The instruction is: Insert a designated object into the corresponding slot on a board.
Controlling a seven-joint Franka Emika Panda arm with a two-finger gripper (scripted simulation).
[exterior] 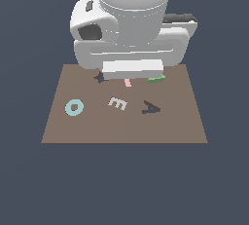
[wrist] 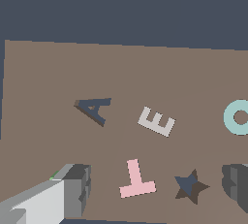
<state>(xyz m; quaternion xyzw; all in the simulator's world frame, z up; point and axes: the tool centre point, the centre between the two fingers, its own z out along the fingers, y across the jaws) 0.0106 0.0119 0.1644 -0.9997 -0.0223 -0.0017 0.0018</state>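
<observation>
The brown board (exterior: 180, 121) lies flat under my arm. The designated object is a small green piece (exterior: 156, 79) near the board's far edge, half hidden beneath my hand. In the wrist view only a thin green sliver (wrist: 54, 176) of it shows, beside the outer edge of one finger (wrist: 73, 189). My gripper (wrist: 155, 191) is open wide and holds nothing, and its other finger (wrist: 236, 185) is near the star cutout. The slot is a dark A-shaped cutout (exterior: 151, 107) (wrist: 93, 109), nearer the front and apart from the gripper.
A pink T (wrist: 136, 179) and a dark star cutout (wrist: 191, 185) lie on the board between the fingers. A whitish E (exterior: 117, 103) sits mid-board. A pale teal O (exterior: 74, 107) lies toward the exterior view's left.
</observation>
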